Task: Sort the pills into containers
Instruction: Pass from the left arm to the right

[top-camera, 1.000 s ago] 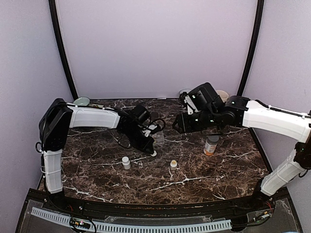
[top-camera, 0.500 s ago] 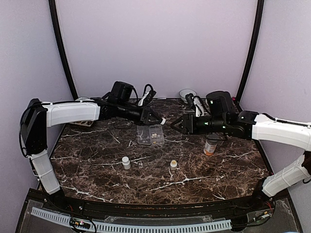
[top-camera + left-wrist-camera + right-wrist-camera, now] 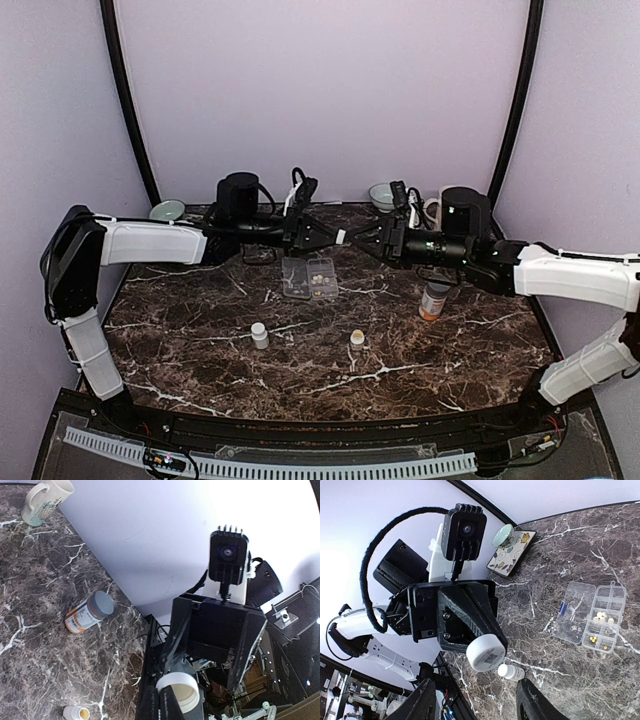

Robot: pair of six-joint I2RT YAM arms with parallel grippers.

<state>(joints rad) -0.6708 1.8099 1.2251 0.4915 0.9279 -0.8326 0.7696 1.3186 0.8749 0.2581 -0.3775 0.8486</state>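
**Two arms meeting above the worktop.** The left claw (image 3: 338,238) is clamped tight on a small white bottle (image 3: 485,653) cap, held clear of the worktop (image 3: 200,350). The right claw (image 3: 362,243) faces it, just beside the cap, with its jaws parted and nothing between them. The pill box (image 3: 308,278) lies open on the worktop below both claws, with cream pills (image 3: 601,616) in one compartment. An orange bottle (image 3: 434,300) stands to its right.
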